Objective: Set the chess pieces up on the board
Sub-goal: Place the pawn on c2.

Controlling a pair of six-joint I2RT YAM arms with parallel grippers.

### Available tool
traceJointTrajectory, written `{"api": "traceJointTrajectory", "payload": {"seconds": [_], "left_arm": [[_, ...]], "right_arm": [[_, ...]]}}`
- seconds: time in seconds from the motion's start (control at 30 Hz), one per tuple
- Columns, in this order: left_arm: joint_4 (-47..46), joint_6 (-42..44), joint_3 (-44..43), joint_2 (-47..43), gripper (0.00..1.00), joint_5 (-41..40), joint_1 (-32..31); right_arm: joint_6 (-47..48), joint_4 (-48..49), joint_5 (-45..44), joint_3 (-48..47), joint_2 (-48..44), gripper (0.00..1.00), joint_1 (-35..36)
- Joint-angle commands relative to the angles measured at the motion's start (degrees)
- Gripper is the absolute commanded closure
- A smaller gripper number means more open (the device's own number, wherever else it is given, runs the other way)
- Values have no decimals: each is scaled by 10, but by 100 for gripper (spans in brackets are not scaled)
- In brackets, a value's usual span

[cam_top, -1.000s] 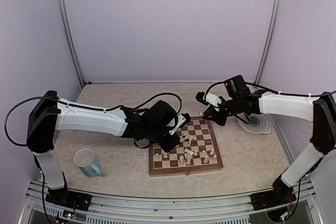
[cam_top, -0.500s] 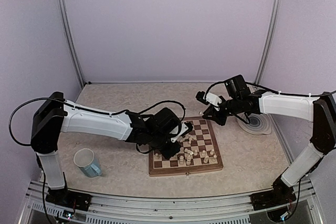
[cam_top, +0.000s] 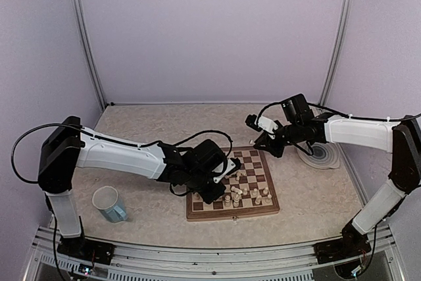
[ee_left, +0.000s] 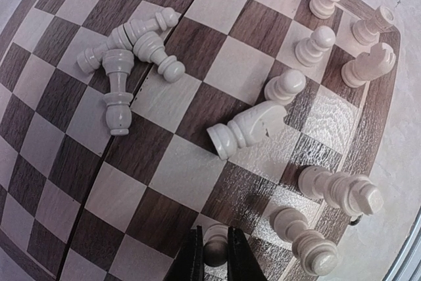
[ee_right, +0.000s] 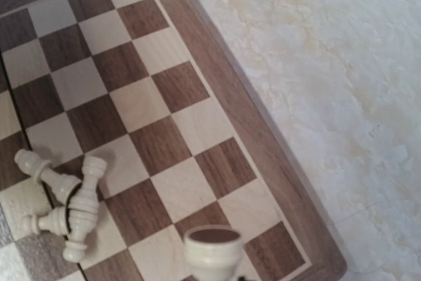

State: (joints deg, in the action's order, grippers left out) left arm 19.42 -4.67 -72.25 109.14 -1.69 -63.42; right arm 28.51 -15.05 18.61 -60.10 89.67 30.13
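Observation:
The board (cam_top: 230, 214) lies in the middle of the table, with cream chess pieces on it. My left gripper (cam_top: 220, 191) is low over its near-left part. In the left wrist view it (ee_left: 216, 255) is shut on the head of an upright pawn (ee_left: 216, 249) that stands on the board (ee_left: 170, 177). A knight (ee_left: 248, 127) and three other pieces (ee_left: 125, 51) lie tipped over; several pieces (ee_left: 341, 192) stand along the near edge. My right gripper (cam_top: 260, 139) hovers over the far right corner, holding a cream piece (ee_right: 212, 249) above the board (ee_right: 164, 143); its fingers are hidden.
A blue-grey mug (cam_top: 110, 203) stands on the table near left of the board. A round ringed plate (cam_top: 323, 154) lies at the right, behind the right arm. The tipped pieces also show in the right wrist view (ee_right: 66, 202).
My left gripper has moved from the board's far-left part towards its near-left edge and lowered there. The right arm has not moved.

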Motion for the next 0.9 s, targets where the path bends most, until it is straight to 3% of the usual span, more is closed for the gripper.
{"api": "traceJointTrajectory", "payload": {"seconds": [0.0, 0.47, 0.67, 0.87], "left_arm": [[9, -4, 6, -9, 96, 4, -4], [17, -16, 18, -26, 94, -22, -6], [14, -19, 11, -19, 77, -30, -13], [8, -22, 5, -34, 67, -37, -14]], "right_arm": [[1, 7, 5, 4, 0, 100, -5], [1, 7, 9, 2, 2, 100, -5], [1, 6, 10, 3, 2, 100, -5], [1, 5, 12, 1, -1, 100, -5]]}}
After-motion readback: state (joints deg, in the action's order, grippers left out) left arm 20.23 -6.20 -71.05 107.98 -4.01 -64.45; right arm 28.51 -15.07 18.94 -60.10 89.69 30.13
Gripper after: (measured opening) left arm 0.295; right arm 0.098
